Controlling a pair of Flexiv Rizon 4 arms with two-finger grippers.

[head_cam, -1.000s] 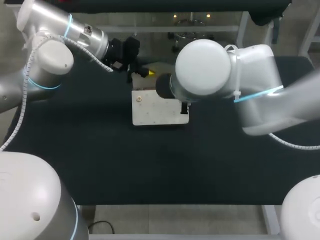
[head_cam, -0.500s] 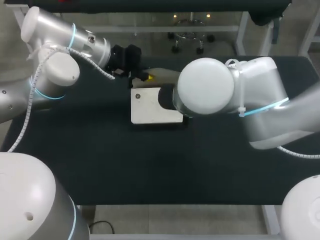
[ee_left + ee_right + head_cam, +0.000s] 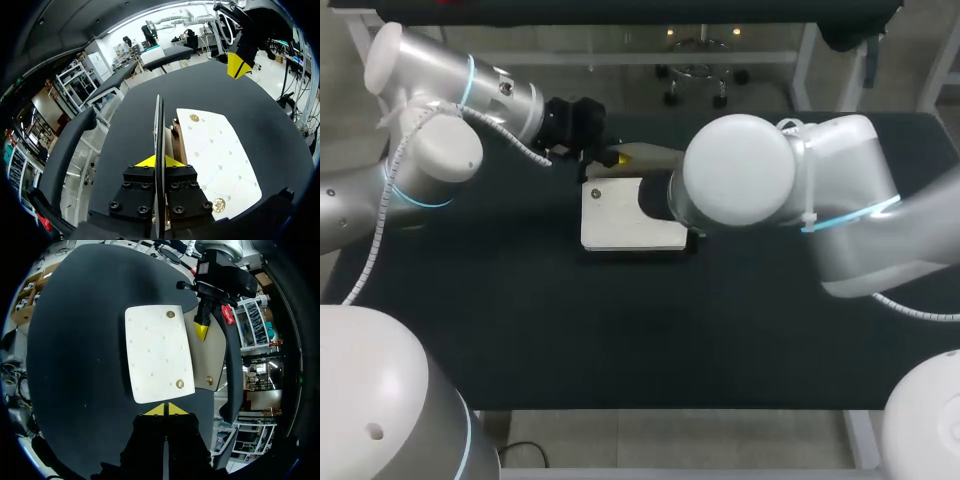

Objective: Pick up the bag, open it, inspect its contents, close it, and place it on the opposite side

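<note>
The white bag [image 3: 615, 218] lies flat on the black table, also seen as the bag [image 3: 157, 352] ahead of my right gripper. Its cream flap [image 3: 206, 352] is folded open toward the table's far side, with a brass snap showing. My left gripper [image 3: 612, 156] is shut on that flap, which shows edge-on as the flap [image 3: 158, 135] between its fingers. My right gripper [image 3: 165, 410] is shut with nothing in it, hovering just off the bag's right edge. In the head view my right arm [image 3: 740, 175] hides it and part of the bag.
The dark table [image 3: 620, 330] stretches wide in front of the bag and to both sides. My left arm [image 3: 450, 120] comes in over the far left corner. Nothing else lies on the cloth.
My left gripper has drawn the flap up and back, so more of its cream inside shows. The bag has slid slightly left, and my right arm has shifted a little to the right.
</note>
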